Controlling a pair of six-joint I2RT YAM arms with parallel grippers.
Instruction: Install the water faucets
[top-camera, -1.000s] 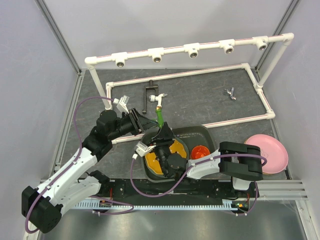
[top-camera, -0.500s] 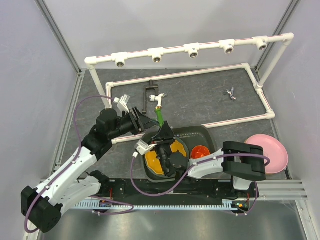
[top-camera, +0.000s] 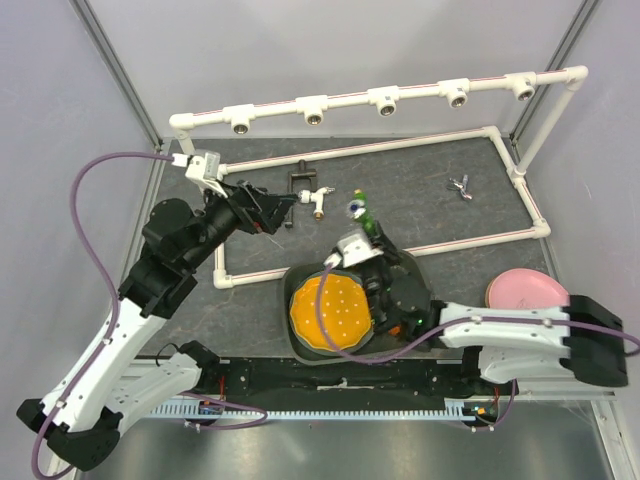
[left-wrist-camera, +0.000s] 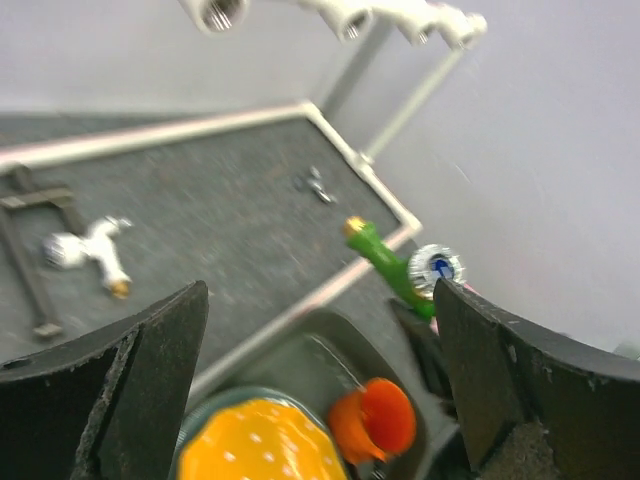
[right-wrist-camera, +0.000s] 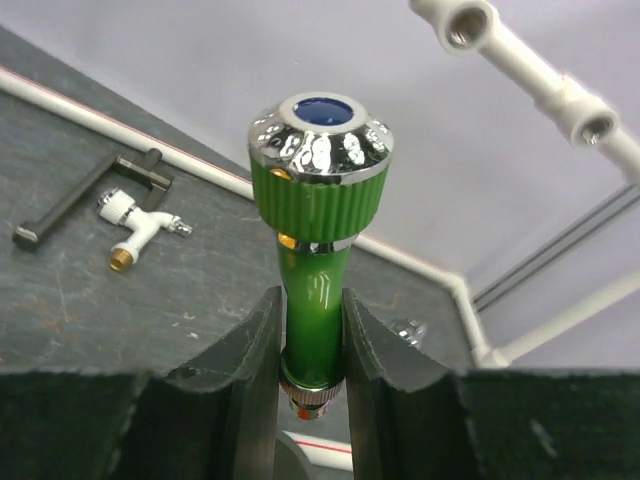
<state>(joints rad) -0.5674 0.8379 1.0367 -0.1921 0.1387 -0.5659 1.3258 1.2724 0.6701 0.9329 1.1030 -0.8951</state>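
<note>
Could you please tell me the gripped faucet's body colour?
Green; the faucet shows best in right wrist view.

Orange dotted disc (top-camera: 330, 308), pink plate (top-camera: 525, 290), PVC frame (top-camera: 350, 98)

Bright, soft, even light falls from above, leaving only faint shadows on the dark bench (top-camera: 400, 190). The left wrist view is smeared with motion blur throughout. The right wrist view is sharp, with speckled glare on the green faucet (right-wrist-camera: 316, 280)'s chrome cap.

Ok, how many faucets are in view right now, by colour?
Green faucet with silver cap, in the right claw: 1
White faucet with brass tip: 1
Small silvery metal faucet: 1
Total: 3
</note>
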